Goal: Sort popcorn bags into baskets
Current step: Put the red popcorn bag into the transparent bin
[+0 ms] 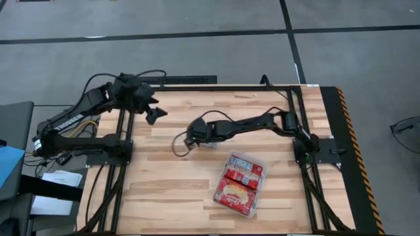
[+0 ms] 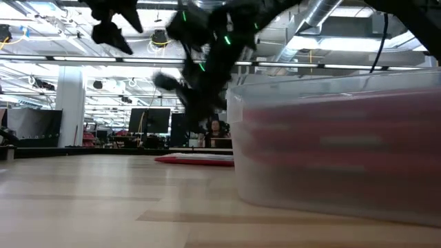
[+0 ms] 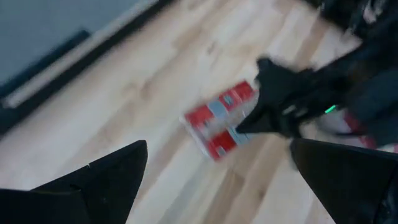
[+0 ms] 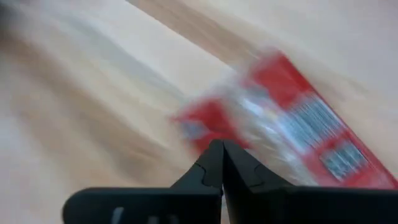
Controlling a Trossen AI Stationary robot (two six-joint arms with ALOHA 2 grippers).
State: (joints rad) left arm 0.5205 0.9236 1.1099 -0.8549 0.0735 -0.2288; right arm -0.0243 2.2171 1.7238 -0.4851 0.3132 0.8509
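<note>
One red popcorn bag (image 2: 196,160) lies flat on the wooden table near its middle; it also shows in the left wrist view (image 3: 219,118) and the right wrist view (image 4: 292,124). My right gripper (image 4: 221,149) hangs just above this bag (image 1: 191,139), fingers shut and empty. The clear plastic tray (image 1: 261,165) stands toward the near right and holds several red bags (image 1: 237,187). My left gripper (image 1: 156,113) is open, raised over the far left part of the table, looking at the loose bag.
In the low view the tray's wall (image 2: 331,103) fills the right foreground. Bare wood lies left and near of the loose bag. Black frame rails (image 1: 118,190) run along both table sides. A person sits far back in the room (image 2: 217,131).
</note>
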